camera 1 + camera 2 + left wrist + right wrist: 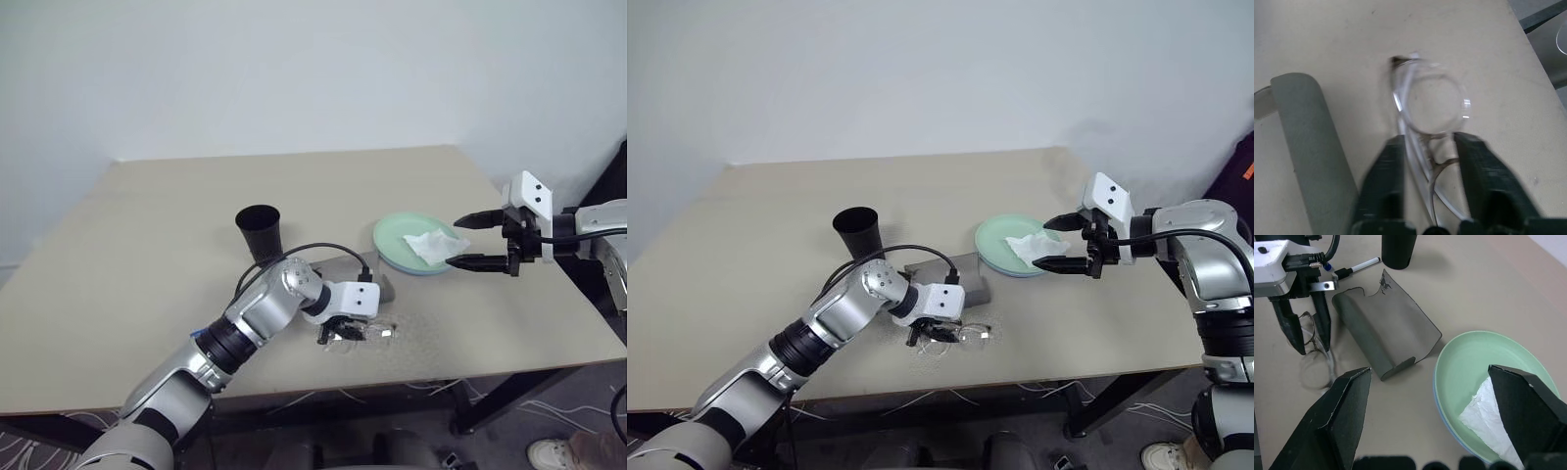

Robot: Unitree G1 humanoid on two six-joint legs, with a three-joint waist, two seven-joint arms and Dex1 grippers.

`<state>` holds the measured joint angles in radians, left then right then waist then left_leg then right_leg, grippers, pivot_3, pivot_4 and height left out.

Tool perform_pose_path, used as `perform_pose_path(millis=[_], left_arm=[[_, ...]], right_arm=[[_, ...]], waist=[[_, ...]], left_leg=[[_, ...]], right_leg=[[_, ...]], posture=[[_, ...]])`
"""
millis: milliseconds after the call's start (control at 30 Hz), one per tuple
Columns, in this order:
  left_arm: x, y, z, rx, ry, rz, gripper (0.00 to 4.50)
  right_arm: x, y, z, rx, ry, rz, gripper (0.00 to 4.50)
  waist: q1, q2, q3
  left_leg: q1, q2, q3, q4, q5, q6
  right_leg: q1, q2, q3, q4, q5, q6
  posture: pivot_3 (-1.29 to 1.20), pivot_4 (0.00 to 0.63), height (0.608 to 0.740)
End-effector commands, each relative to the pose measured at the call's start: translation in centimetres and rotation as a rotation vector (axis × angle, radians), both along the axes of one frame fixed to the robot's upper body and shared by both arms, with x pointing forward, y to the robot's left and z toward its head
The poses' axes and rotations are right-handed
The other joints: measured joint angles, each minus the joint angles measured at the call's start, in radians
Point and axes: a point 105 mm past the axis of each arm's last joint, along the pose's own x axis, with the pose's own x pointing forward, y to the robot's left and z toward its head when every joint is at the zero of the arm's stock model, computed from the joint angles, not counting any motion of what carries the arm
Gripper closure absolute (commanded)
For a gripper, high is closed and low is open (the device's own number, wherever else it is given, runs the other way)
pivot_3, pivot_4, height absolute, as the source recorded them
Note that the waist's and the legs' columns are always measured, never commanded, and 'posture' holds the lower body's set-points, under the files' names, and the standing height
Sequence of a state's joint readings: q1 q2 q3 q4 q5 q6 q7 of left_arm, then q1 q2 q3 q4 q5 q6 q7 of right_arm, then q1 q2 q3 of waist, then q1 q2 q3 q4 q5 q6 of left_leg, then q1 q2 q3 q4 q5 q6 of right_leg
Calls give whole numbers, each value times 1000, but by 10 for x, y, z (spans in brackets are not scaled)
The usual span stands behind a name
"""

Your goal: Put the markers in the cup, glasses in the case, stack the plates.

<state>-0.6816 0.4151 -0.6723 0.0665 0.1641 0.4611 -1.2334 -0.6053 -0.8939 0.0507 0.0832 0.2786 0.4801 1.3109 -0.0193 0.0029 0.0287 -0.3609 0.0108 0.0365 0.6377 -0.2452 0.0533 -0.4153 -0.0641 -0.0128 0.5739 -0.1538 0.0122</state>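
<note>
Plates (1464, 363) — the pale green one sits on the light blue one, whose edge just shows beneath, at the right side of my table (147, 245); a white tissue (434, 245) lies in the green plate. Case (1382, 335): grey, lying near the middle of the table, between the plates and my left arm. Cup (260, 232): black, upright, behind the case. Glasses (1430, 105): clear frame, flat on the table in front of the case, near the front edge. My left claw (1427, 161) points down over them, its fingers narrowed on either side of the frame at the bridge — a firm grip I cannot confirm. My right claw (472, 241) hangs above the plates, fingers wide apart, holding nothing. One marker (1357, 267) with a black cap lies beside the cup.
</note>
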Motion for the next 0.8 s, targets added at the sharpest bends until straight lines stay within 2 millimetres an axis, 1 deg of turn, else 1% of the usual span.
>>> perform_pose_path(millis=[33, 500, 600, 633, 800], left_arm=[[7, -5, 10, 15, -57, -13, 3864], [5, -5, 10, 43, -53, -37, 3864], [5, -6, 10, 45, -50, -37, 4383], [5, -6, 10, 46, -50, -37, 4447], [5, -10, 15, 15, -71, -41, 4447]], right_arm=[[-2, 4, 11, 13, -43, 17, 353], [-1, 6, 12, 14, -48, 20, 353], [0, 6, 12, 12, -47, 21, 353], [0, 6, 12, 12, -47, 21, 353], [0, 6, 12, 8, -44, 24, 353]], waist=[[0, 0, 0], [0, 0, 0], [0, 0, 0], [0, 0, 0], [0, 0, 0]], left_leg=[[0, 0, 0, 0, 0, 0], [0, 0, -1, 1, 0, 0], [0, 0, -1, 1, 0, 0], [0, 0, -1, 1, 0, 0], [0, 0, 0, 1, 0, 0]], right_leg=[[0, 0, 0, 0, 0, 0], [1, 0, 0, 0, 0, 0], [1, 0, 0, 0, 0, 0], [1, 0, 0, 0, 0, 0], [1, 0, 0, 0, 0, 0]], posture=[[0, 0, 731], [0, 0, 731], [0, 0, 731], [0, 0, 731], [0, 0, 731]])
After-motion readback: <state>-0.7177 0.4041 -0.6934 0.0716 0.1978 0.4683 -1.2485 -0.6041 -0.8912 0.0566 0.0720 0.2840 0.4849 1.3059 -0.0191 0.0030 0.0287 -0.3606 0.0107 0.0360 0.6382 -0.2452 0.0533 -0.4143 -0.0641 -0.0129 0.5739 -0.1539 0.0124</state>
